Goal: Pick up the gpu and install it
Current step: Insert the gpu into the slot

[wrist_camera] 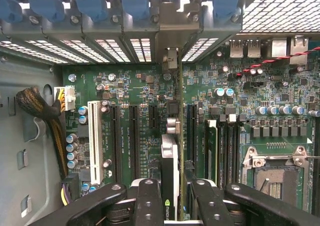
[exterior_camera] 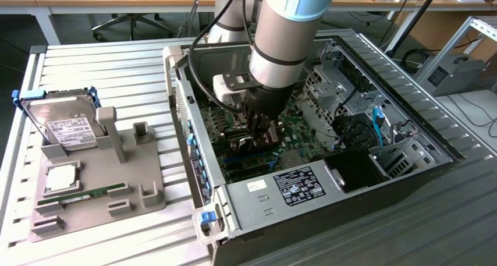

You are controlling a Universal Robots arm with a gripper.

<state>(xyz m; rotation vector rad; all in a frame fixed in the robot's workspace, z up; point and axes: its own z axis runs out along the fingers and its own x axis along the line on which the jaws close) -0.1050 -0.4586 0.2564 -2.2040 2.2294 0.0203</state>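
Observation:
My gripper [exterior_camera: 260, 132] is down inside the open computer case [exterior_camera: 311, 187], just above the green motherboard [exterior_camera: 291, 126]. It is shut on the gpu [exterior_camera: 250, 142], which shows as a dark block between the fingers. In the wrist view the gpu [wrist_camera: 170, 156] is seen edge-on, standing upright over the black expansion slots [wrist_camera: 135, 141] in the middle of the board. Its silver end bracket [wrist_camera: 171, 58] reaches toward the slot openings in the case's rear wall. The black fingers [wrist_camera: 148, 201] clamp the card from both sides, with the gripper [wrist_camera: 172, 198] centred on it.
On the exterior view's left, a grey fixture [exterior_camera: 97, 187] holds a silver hard drive [exterior_camera: 66, 123], a memory stick [exterior_camera: 81, 194] and a processor chip [exterior_camera: 60, 177]. Inside the case are blue slot latches [wrist_camera: 90, 0], a white slot [wrist_camera: 94, 141], a braided cable bundle [wrist_camera: 37, 105] and the processor socket [wrist_camera: 275, 178].

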